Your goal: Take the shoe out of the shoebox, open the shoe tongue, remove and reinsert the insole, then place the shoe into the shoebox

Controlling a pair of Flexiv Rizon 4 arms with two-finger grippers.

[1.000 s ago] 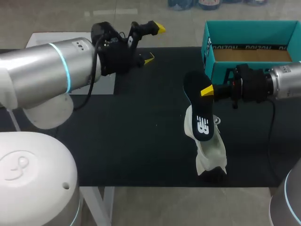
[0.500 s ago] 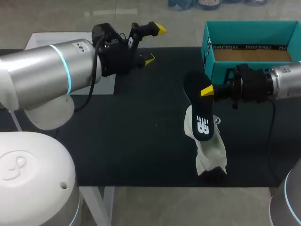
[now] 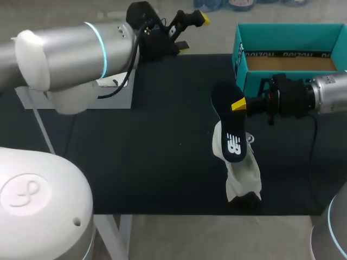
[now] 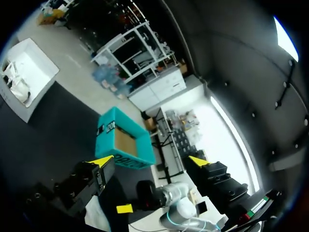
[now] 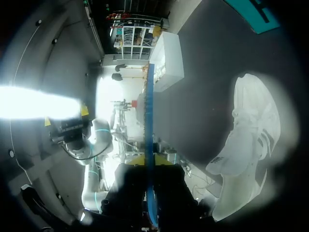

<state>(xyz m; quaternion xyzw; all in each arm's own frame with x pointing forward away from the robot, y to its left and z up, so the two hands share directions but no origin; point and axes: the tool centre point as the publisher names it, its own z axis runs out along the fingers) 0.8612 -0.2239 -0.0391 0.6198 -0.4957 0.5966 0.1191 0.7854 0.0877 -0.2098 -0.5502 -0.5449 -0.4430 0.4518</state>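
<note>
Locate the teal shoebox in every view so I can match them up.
Head view: shoebox at the table's far right, just beyond the right gripper.
Left wrist view: ahead of the left gripper, on the black tabletop.
Right wrist view: only the shoebox's teal corner, beyond the white shoe.
Shared landmark: the black tabletop.

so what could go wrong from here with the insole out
1. The right pincer grips the insole near one end only, so the long free part could twist or slip when pushed into the shoe.
2. The shoe lies loose near the front edge of the table. The left pincer is open and far off by the back edge, so nothing steadies the shoe, and a push might shove it off.
</note>
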